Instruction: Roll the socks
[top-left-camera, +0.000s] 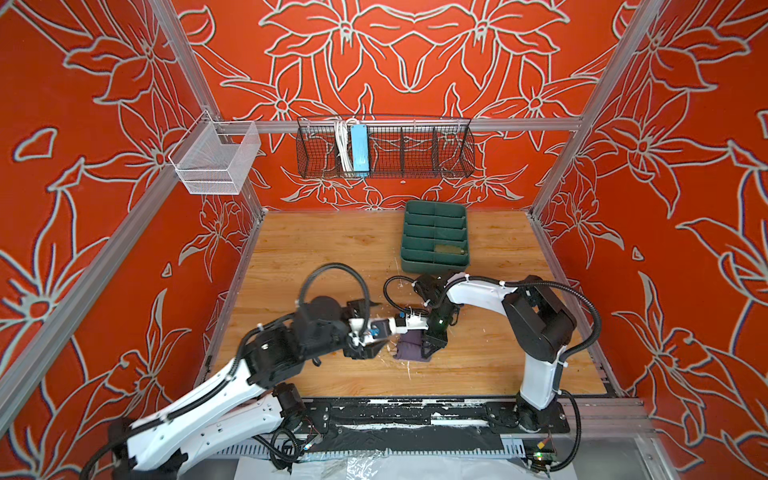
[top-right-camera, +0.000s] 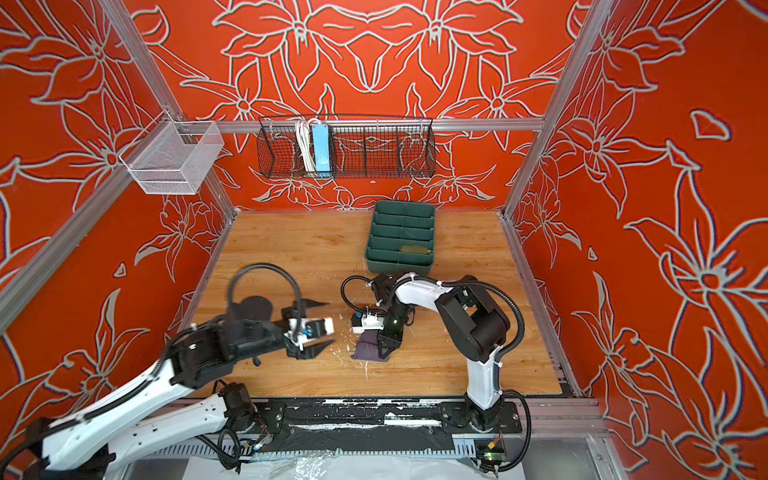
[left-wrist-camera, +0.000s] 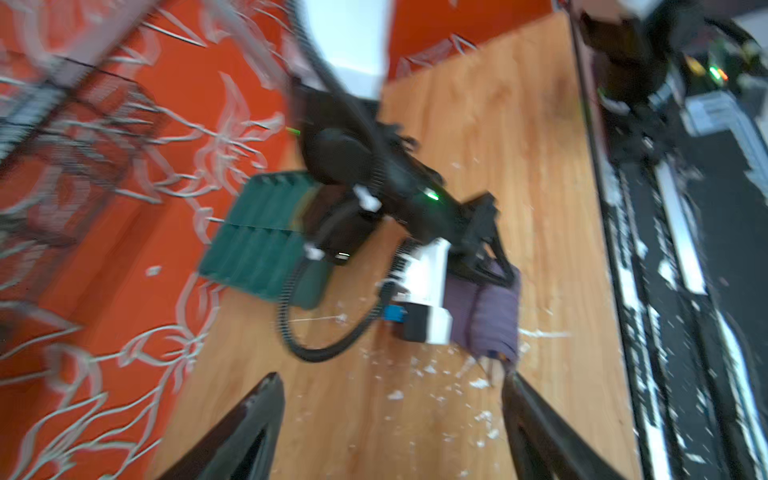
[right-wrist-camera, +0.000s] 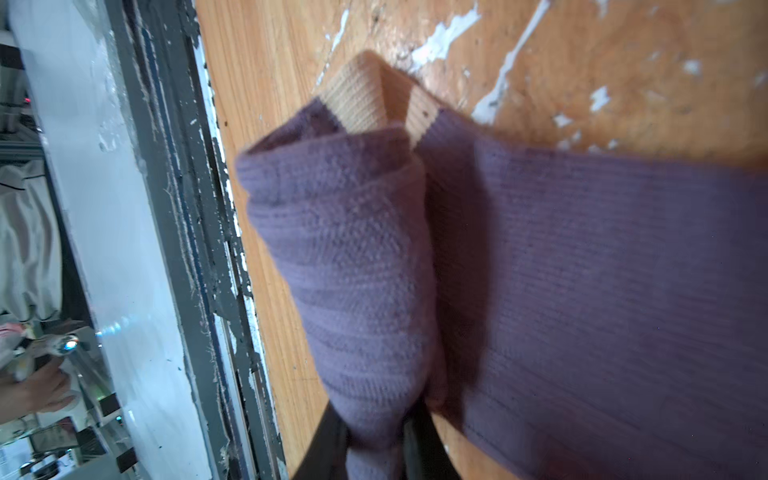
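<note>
On the wooden table (top-left-camera: 324, 249), a green tray (top-left-camera: 435, 262) split into compartments stands toward the back right. An olive-green sock (top-left-camera: 449, 249) lies in one of its near compartments on the right side, too small to show detail. A black wire basket (top-left-camera: 415, 166) holding a blue power strip (top-left-camera: 360, 151) hangs on the back wall, and a white mesh basket (top-left-camera: 216, 166) hangs on the left frame post, both well apart from the work. White flecks (left-wrist-camera: 478, 382) are scattered over the table around the purple sock (top-right-camera: 365, 349), which lies near the table's middle, in front of the tray. In both top views the right arm's wrist and its camera housing cover much of that sock. The right arm (top-left-camera: 478, 293) reaches in from the right, elbow bent, wrist turned down toward the front edge. The right hand (right-wrist-camera: 372, 453) is closed on the sock, its dark fingers pinching one end of the rolled part. The left arm (top-left-camera: 216, 399) stretches high above the table from the left, and the left hand (top-right-camera: 331, 322) is open and empty, jaws spread wide, its tips in the air, well short of the sock. The left wrist view is blurred. The sock is a ribbed purple knit: one part is wound into a loose cone with a beige patch showing at the cone's far end, and the rest lies flat on the wood grain.
</note>
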